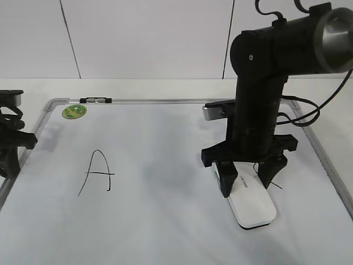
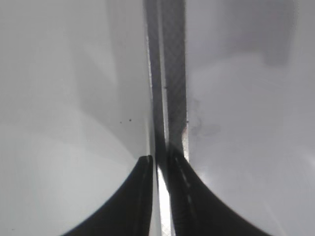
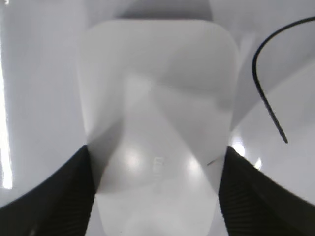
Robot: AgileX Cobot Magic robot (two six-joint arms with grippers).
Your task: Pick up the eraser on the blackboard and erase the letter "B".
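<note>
The white eraser (image 1: 251, 203) lies flat on the blackboard (image 1: 165, 221), right of centre. It fills the right wrist view (image 3: 157, 98). My right gripper (image 1: 248, 179) points straight down with a finger against each long side of the eraser, shut on it. A thin black curved stroke (image 3: 266, 93) shows just right of the eraser. I cannot tell which letter it belongs to, and no whole letter "B" is in view. My left gripper (image 1: 8, 146) sits at the board's left edge, shut on the frame rail (image 2: 172, 98).
A hand-drawn "A" (image 1: 98, 172) is on the board's left half. A small green round sticker (image 1: 74, 111) sits at the far left corner. The silver frame (image 1: 165, 101) rims the board. The right arm's cables hang at the far right.
</note>
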